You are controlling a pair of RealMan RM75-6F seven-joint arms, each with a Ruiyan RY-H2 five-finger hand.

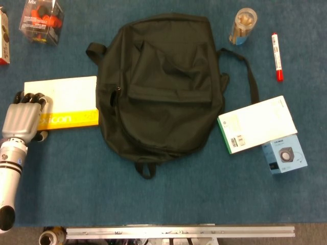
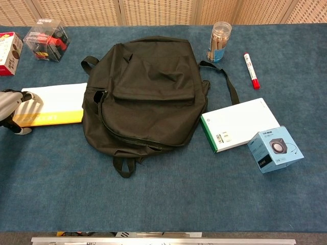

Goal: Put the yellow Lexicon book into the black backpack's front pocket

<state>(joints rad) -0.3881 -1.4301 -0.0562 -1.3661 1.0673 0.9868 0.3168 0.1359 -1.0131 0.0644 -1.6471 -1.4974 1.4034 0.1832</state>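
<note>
1. Little of the writing is readable: the yellow band of the Lexicon book (image 1: 61, 102) shows the letters "icon", the rest covered by the left hand (image 1: 23, 120); left of the black backpack (image 1: 158, 87), at the far edge, a clear box (image 1: 42, 20) of red and black items carries "Mix" on its label.
2. The book is a flat white slab with a yellow strip along its near edge. It lies flat just left of the backpack, its right end touching or nearly touching the bag's side.
3. The left hand rests at the book's left end, fingers (image 1: 31, 98) bent, side by side and laid on the cover; whether the thumb is under the edge is hard to tell from the chest view (image 2: 13, 104).
4. The backpack lies front up, its front pocket flap in the middle, one strap trailing right.
5. Right of the backpack: a white box with a green spine (image 1: 257, 124) bearing a barcode, a light blue speaker box (image 1: 284, 154) touching it, a red marker (image 1: 276, 49) and a clear jar (image 1: 243, 25).
6. Everything sits on a blue carpeted table (image 1: 153, 199); woven screens (image 2: 153, 11) stand behind the backpack.
</note>
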